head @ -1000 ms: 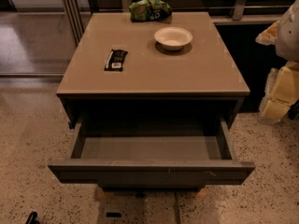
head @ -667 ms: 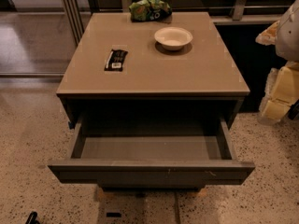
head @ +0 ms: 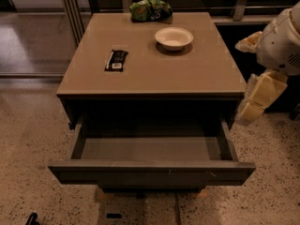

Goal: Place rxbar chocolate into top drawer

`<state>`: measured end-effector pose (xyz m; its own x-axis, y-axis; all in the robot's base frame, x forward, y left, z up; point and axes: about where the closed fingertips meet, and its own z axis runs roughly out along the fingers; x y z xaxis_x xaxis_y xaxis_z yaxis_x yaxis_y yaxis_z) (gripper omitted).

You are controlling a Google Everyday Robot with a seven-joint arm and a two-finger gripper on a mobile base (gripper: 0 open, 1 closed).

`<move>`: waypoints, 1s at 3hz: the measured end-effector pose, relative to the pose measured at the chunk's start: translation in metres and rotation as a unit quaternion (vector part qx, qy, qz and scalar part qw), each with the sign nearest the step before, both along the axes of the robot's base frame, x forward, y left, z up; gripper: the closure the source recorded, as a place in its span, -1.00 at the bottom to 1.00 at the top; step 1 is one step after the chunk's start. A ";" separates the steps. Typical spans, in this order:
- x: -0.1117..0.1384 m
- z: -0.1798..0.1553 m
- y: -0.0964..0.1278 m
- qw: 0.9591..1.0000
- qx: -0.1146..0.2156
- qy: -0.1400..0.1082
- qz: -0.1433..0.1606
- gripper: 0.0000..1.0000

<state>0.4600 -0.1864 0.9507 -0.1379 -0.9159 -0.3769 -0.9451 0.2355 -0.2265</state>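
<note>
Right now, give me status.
Pincer raised, right of cabinet. Bar flat on top, left side. Drawer open. Bowl, bag sit clear of path.

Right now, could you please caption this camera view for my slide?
The rxbar chocolate lies on the cabinet top, the top drawer open below; the gripper hangs beside the cabinet's right edge.

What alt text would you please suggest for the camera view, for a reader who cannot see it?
The rxbar chocolate lies on the cabinet top, above the open top drawer. A white bowl and green snack bag sit farther back; the gripper hangs at the view's right edge.
</note>
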 end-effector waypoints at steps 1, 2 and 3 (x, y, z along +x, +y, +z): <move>0.053 -0.003 0.042 0.991 0.123 -0.042 0.024 -1.00; 0.104 0.013 0.075 0.973 0.215 -0.077 0.036 -1.00; 0.145 0.020 0.103 0.962 0.258 -0.082 0.036 -1.00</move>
